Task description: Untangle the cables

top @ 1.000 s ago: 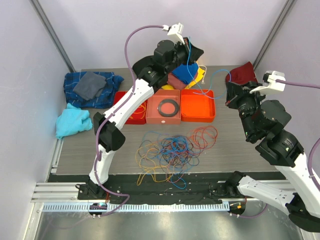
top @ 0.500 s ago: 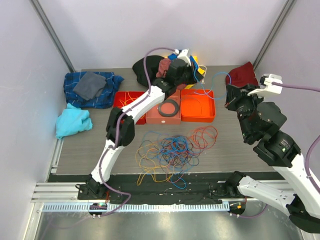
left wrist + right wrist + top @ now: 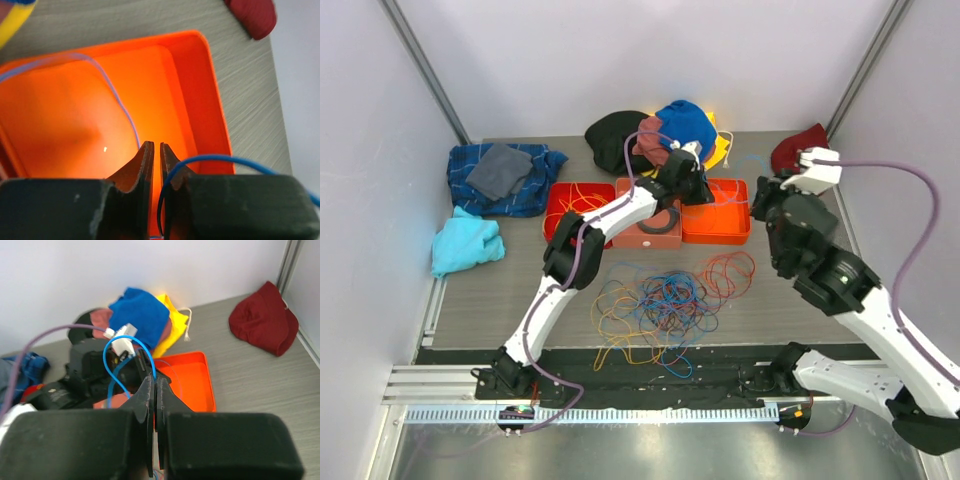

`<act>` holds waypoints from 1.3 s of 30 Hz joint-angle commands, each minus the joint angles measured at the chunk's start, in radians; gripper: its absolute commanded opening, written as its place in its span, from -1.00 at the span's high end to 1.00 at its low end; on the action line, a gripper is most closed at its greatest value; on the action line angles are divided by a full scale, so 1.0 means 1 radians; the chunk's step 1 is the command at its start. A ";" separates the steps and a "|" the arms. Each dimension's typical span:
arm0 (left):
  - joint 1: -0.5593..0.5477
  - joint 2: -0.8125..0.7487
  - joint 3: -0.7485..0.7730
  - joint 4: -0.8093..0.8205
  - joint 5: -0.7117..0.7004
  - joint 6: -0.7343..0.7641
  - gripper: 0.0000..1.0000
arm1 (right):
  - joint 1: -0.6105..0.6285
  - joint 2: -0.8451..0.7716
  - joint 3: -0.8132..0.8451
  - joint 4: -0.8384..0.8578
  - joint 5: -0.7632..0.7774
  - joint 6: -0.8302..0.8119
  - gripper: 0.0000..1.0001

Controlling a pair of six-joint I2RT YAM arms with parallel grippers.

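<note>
Cables (image 3: 665,305) tangled on table (image 3: 485,300), right gripper (image 3: 155,381) pinching blue cable (image 3: 104,362), left gripper (image 3: 155,146) barely parted over orange tray (image 3: 200,85)

Tangled cables (image 3: 665,305), orange, blue, red, yellow, loose heap on table (image 3: 490,300)

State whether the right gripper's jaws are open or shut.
Shut: the right wrist view shows the right gripper with fingers together, pinching a looping blue cable.
</note>
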 commanded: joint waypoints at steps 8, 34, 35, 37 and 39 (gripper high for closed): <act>0.012 -0.222 -0.135 -0.029 0.025 0.041 0.80 | -0.204 0.271 -0.025 0.102 -0.065 0.136 0.98; 0.032 -0.374 -0.253 -0.095 -0.081 0.095 0.99 | -0.410 0.580 -0.019 0.187 -0.265 0.218 -0.40; 0.032 -0.370 -0.242 -0.101 -0.082 0.093 1.00 | -0.410 0.568 -0.012 0.177 -0.259 0.216 -0.49; 0.032 -0.358 -0.221 -0.104 -0.081 0.092 1.00 | -0.410 0.529 -0.008 0.150 -0.254 0.225 -0.50; 0.032 -0.348 -0.199 -0.107 -0.076 0.087 0.99 | -0.410 0.462 -0.025 0.127 -0.260 0.237 -0.50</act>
